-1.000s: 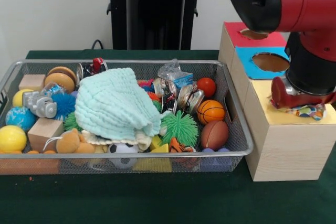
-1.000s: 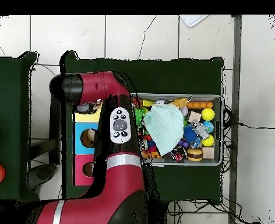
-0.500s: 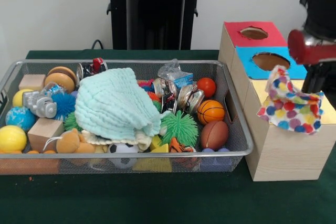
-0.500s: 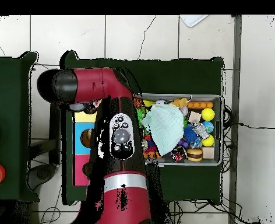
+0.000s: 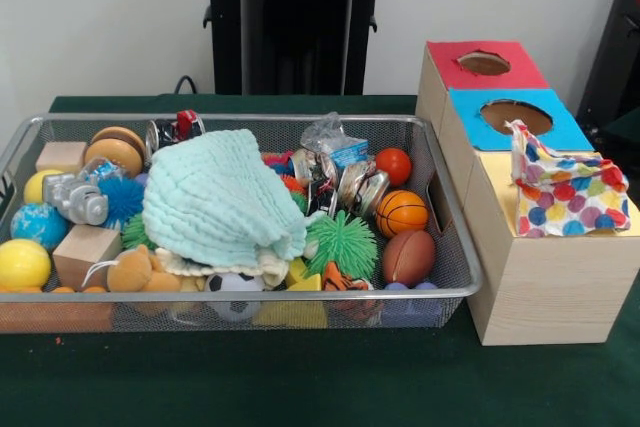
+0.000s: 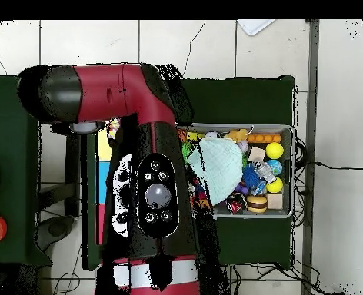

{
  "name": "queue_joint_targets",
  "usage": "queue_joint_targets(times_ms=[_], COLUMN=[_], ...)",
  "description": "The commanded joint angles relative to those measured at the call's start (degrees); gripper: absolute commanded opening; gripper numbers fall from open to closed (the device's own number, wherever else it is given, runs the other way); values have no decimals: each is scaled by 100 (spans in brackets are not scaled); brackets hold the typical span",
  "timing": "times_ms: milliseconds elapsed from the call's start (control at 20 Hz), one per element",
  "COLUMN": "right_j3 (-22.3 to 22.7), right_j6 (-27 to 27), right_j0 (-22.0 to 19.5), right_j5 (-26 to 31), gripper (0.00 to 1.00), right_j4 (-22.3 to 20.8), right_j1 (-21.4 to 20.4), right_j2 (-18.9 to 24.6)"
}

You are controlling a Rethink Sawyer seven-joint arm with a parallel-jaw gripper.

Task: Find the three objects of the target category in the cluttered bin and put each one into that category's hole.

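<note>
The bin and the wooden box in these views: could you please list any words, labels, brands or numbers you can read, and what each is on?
No text can be read in either view.
The small blue packet in the wire bin may be printed, but it is too blurred to tell.
The wooden box, its coloured panels and the polka-dot cloth bear no lettering.
The arm's round buttons show no legible marks.
</note>
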Motion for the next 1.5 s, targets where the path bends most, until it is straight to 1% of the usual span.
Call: queue_joint_targets(times_ms=[50,150,200,300,450,600,700,850,1000,1050,1250,1400,1500], right_j3=[-325,-496,-503,-184,251,518,595,589,610,679,652,672,775], right_j6=[183,58,8,16,44,20,6,3,-45,-46,-82,-109,-121], right_j0=[-95,-118,-133,-166,-149,-162,-179,-153,-131,-119,-108,-109,-161], right_j5=[780,800,754,430,223,-76,-243,-206,-90,-114,-63,-72,-163], gripper=[0,0,0,0,0,0,0,0,0,0,0,0,0], right_j4=[-86,-142,-152,-162,-256,-325,-352,-441,-528,-558,-695,-815,-829], right_j1=[31,96,118,122,138,141,194,250,224,187,203,198,174], right_j2=[296,325,340,305,199,177,196,140,83,68,58,45,84])
